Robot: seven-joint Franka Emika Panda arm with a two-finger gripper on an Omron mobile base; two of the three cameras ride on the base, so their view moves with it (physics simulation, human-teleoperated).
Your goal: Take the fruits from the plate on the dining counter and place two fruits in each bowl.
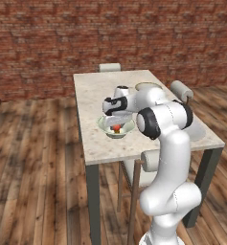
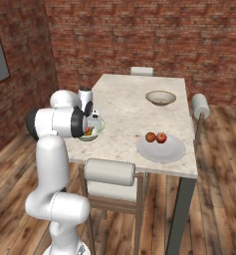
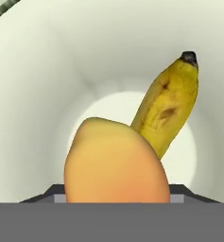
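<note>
White arm reaches out over the long beige speckled stone dining counter (image 1: pixel 134 86), hand pointing down into the pale green-white flared-rim bowl (image 1: pixel 105 125) near the counter's left edge.

Gripper (image 1: pixel 116 123) sits low inside that bowl. Hand view: an orange-yellow rounded fruit (image 3: pixel 116 163) fills the lower centre, directly between the two dark finger tips, whose ends just show at 7 and 5 o'clock of it. Fingers stand partly spread with this fruit between them; whether they pinch it or it rests loose on the bowl floor I cannot tell.

A yellow banana (image 3: pixel 166 111) with brown flecks lies on the white bowl floor, running from behind the rounded fruit toward 1 o'clock, dark tip at the far end. It touches or passes just behind the rounded fruit.

Right base view: flat round pale grey-white plate (image 2: pixel 164 152) near the counter's right front corner, two round red-orange apples (image 2: pixel 156 137) side by side, touching, on its far rim. Shallow tan-brown bowl (image 2: pixel 161 97) stands farther back on the right side, at 12 o'clock from the plate, well apart from the green-white bowl; contents not discernible.
</note>
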